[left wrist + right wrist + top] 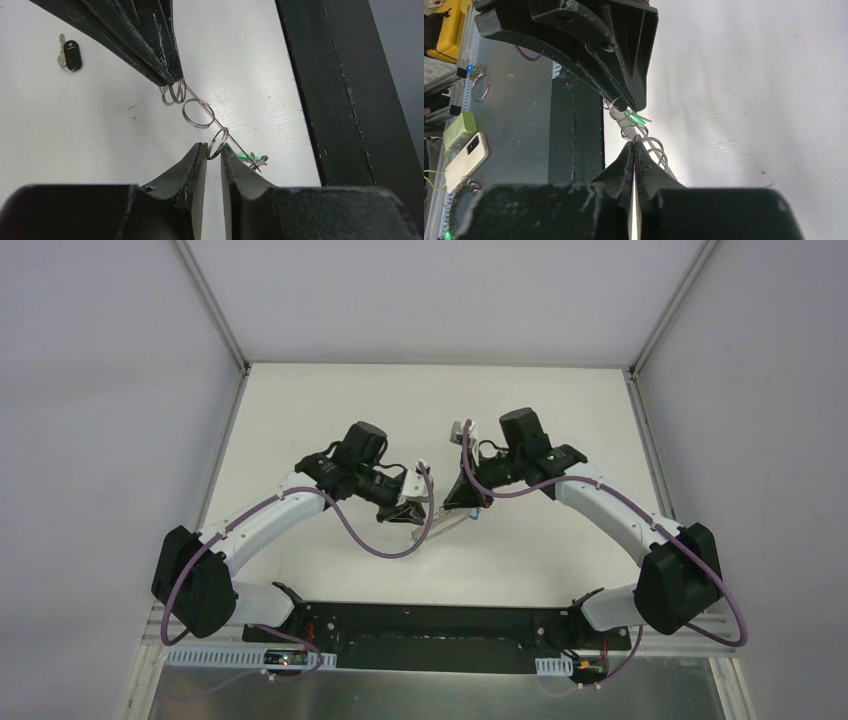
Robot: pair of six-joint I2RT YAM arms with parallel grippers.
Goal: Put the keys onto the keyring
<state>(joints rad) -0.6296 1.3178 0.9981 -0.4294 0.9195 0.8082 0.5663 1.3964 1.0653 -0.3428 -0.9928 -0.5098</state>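
Both arms reach in over the white table (100, 150), and my left gripper (212, 148) and right gripper (634, 146) stand tip to tip with the keyring (196, 113) strung between them. Only its chain of silvery rings is readable, running in a slanted line from one set of tips to the other. My left fingers (192, 167) are drawn nearly together, a thin gap showing, with a ring of the chain between their tips, not yet gripped. My right fingers (621, 170) are pressed flat against each other, pinching the rings at the opposite end of the chain. A thin straight line runs alongside the rings; wire or shadow, I cannot tell. The green key (636, 118) sits at the left-gripper end of the chain, just beside those fingertips and touching the last rings; whether it is threaded on I cannot tell. The black key (73, 54) lies flat on the table, well apart from the chain, out past the right gripper. A black bar (340, 100) runs along the table near the chain, on the green key's side.
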